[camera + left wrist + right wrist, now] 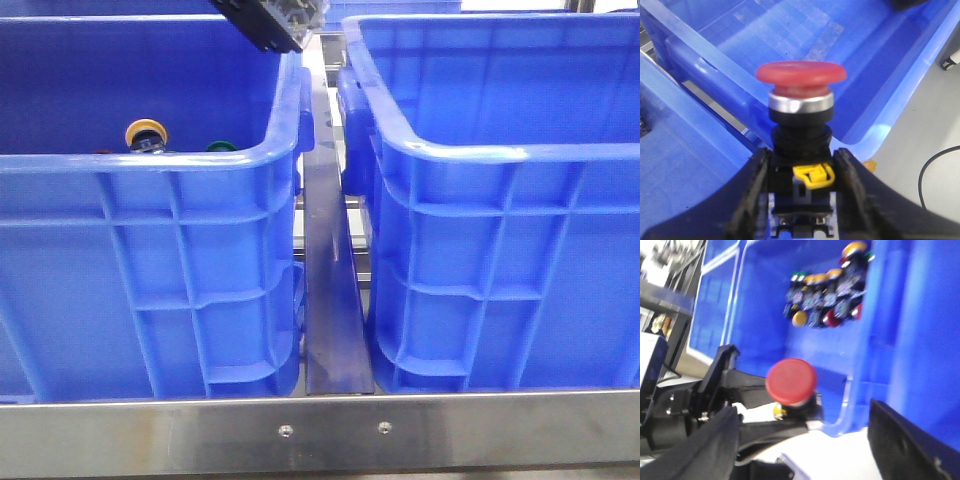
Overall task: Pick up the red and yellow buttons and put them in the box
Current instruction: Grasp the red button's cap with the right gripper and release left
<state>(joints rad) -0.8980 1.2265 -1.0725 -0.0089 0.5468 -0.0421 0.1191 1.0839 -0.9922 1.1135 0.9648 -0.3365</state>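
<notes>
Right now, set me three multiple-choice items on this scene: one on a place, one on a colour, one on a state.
1. Where does the pile of buttons lie?
A. In a corner of a blue crate
B. On the metal rail
C. On the floor

2. What colour is the cap of the held button?
A. Green
B. Yellow
C. Red

3. How is the left gripper?
A. Wide open, empty
B. Shut on the button's dark body
C. Out of view

Answers: 1 A, the right wrist view shows them heaped against the crate's walls; 2 C, red in both wrist views; 3 B, fingers clamp the body.
</notes>
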